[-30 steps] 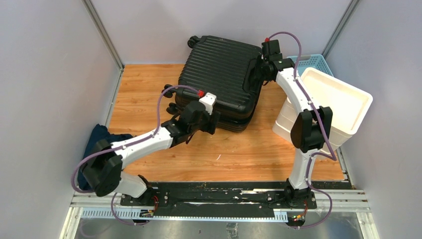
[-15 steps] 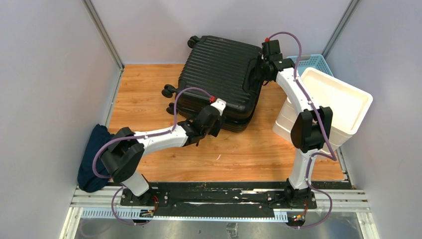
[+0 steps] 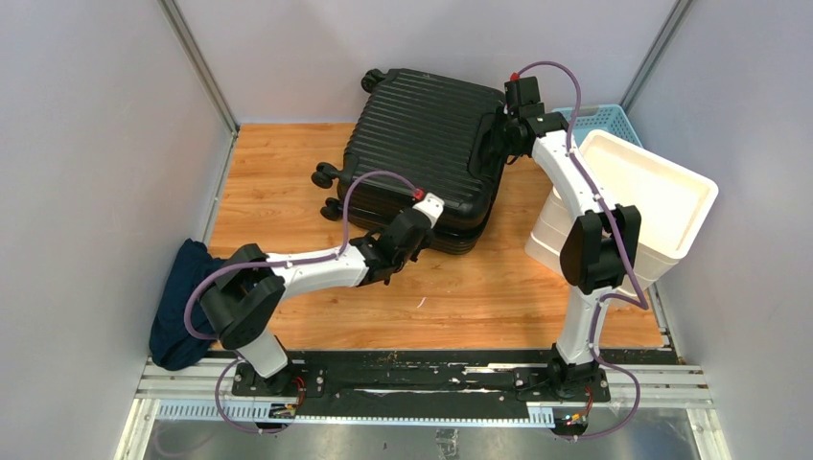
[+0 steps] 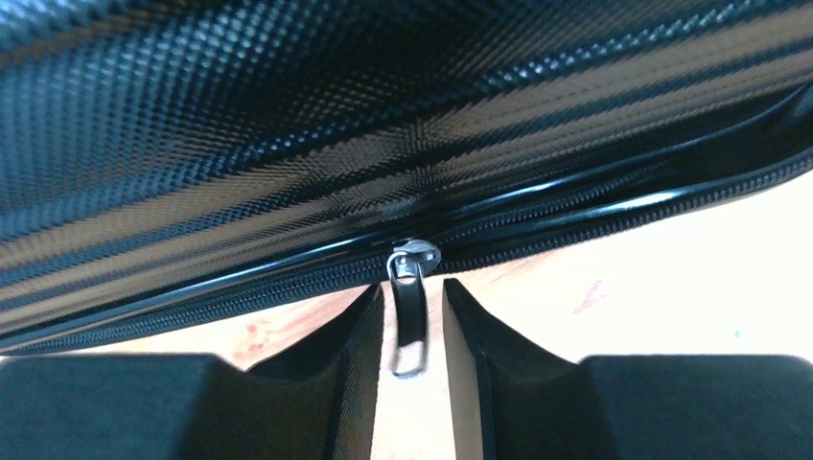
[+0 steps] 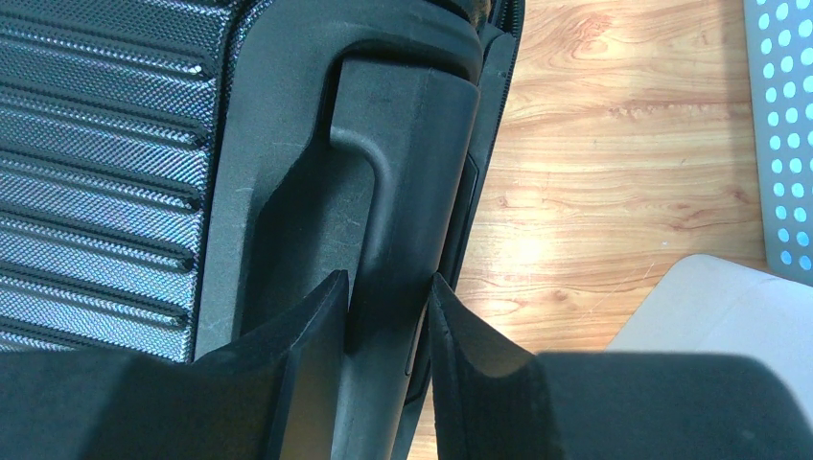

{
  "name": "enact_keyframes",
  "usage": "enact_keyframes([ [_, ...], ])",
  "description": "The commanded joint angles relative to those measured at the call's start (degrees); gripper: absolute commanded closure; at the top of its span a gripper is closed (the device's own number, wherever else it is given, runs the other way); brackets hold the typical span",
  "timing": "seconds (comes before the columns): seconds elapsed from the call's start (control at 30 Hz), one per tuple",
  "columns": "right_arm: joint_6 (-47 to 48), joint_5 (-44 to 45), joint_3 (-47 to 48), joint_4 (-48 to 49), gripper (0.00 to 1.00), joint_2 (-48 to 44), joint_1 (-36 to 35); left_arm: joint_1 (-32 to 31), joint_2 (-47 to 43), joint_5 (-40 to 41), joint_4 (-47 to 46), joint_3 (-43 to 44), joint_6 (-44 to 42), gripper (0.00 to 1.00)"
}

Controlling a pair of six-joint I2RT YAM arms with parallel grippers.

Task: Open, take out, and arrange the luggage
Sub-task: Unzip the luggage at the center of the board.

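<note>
The luggage, a black ribbed hard-shell suitcase, lies flat at the back of the wooden table, wheels to the left. My left gripper is at its near edge. In the left wrist view the gripper stands open, its fingers straddling the dangling metal zipper pull with a small gap on each side. The zipper line runs along the shell. My right gripper is at the suitcase's right side. In the right wrist view it is shut on the black handle.
A white stacked drawer unit stands at the right, its top drawer tilted, with a light-blue mesh basket behind it. A dark blue cloth lies at the table's left edge. Grey walls close in on three sides.
My left arm has come down at the suitcase's near edge and its jaws have narrowed around the zipper pull. The right arm and suitcase have not moved.
</note>
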State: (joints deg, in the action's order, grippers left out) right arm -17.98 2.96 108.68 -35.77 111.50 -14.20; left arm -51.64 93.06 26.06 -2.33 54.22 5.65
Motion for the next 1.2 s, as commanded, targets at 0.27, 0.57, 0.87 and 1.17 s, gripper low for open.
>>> enact_keyframes([
  [0.27, 0.3, -6.3, -2.5, -1.7, 0.68, 0.9, -0.7, -0.7, 1.2, 3.0, -3.7, 1.3, -2.8, 1.00],
  [0.57, 0.7, -3.1, -2.8, -1.8, 0.67, 0.8, -0.4, -0.8, -4.2, 10.4, -6.4, -4.1, -6.8, 1.00],
  [0.87, 0.7, 0.4, -3.1, -2.2, 0.70, 1.6, 1.5, 2.1, -6.5, 12.6, -9.0, -8.7, -6.0, 1.00],
  [1.17, 1.3, 1.3, -3.2, -2.4, 0.72, 3.0, 2.5, 6.6, -12.5, 9.6, -9.3, -12.8, -6.0, 1.00],
])
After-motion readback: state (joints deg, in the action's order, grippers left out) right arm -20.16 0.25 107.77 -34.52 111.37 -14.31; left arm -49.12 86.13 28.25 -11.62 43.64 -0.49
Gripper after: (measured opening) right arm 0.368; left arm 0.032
